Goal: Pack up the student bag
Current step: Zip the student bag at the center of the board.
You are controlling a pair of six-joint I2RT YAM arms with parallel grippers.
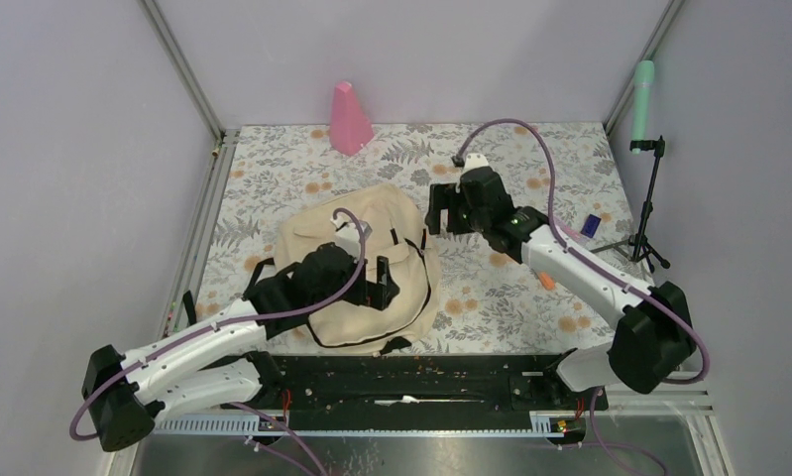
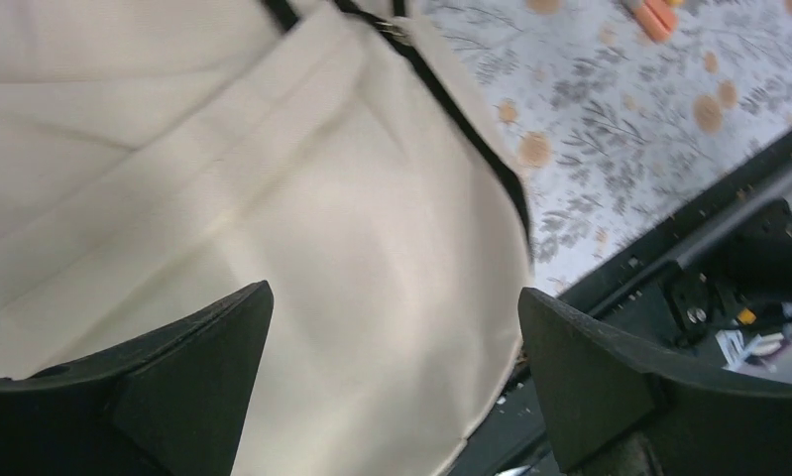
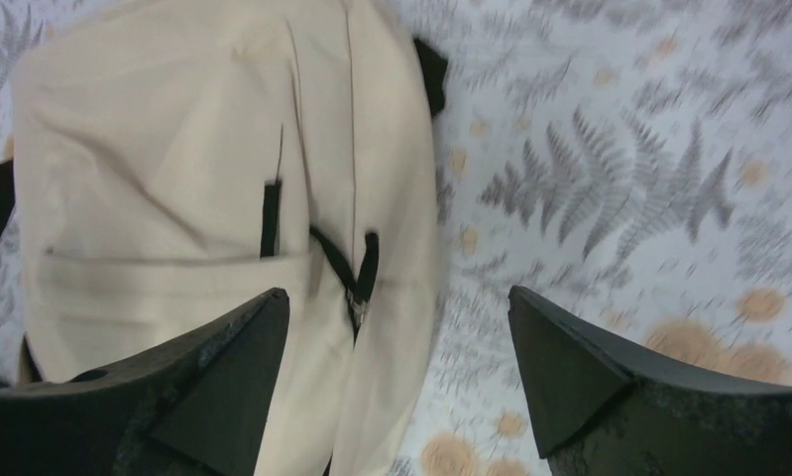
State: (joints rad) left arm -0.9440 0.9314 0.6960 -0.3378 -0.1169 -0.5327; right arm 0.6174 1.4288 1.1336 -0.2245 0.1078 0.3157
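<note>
The student bag [image 1: 357, 268] is a beige fabric backpack with black straps, lying flat in the middle of the floral table. My left gripper [image 1: 382, 283] hovers over the bag's near right part, open and empty; in the left wrist view [image 2: 395, 307] the bag's cloth [image 2: 223, 169] fills the space under the jaws. My right gripper [image 1: 433, 220] is at the bag's far right edge, open and empty. In the right wrist view [image 3: 398, 307] it sits above the bag's edge [image 3: 173, 149], with a black strap and metal zipper pull [image 3: 357, 297] between the fingers.
An orange marker [image 1: 546, 280] lies right of the bag, also seen in the left wrist view [image 2: 654, 15]. A small blue object [image 1: 590, 225] lies farther right. A pink cone [image 1: 350, 119] stands at the back. A tripod [image 1: 649, 213] stands at the right edge. A black rail [image 1: 421, 382] runs along the near edge.
</note>
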